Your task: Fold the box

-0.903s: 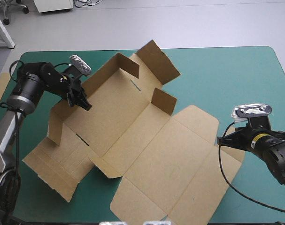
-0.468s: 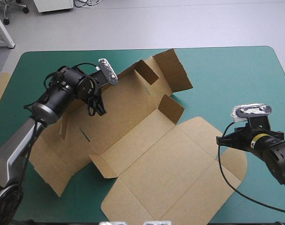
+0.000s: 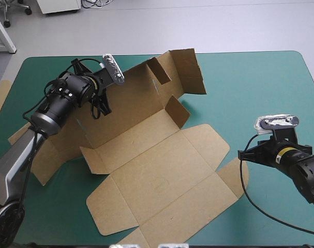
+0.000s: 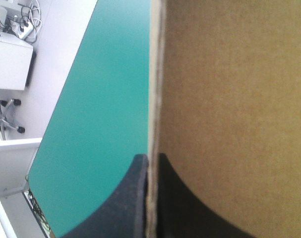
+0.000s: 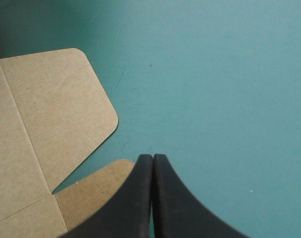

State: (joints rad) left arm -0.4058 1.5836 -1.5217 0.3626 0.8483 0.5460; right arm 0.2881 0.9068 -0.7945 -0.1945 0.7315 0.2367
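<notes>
brown box (image 3: pixel 157 175) lies opened out over the left and middle of the teal-green cover (image 3: pixel 260 82), with the lid panel flat toward the near edge and the far walls partly raised. left gripper (image 3: pixel 102 109) is all but closed on the edge of a raised wall at the box's far left, with the board between its black fingers (image 4: pixel 125 208). right gripper (image 3: pixel 244 154) has its tips pressed together, holding nothing, over bare cover just beside a rounded flap (image 5: pixel 61 109) at the box's right edge.
</notes>
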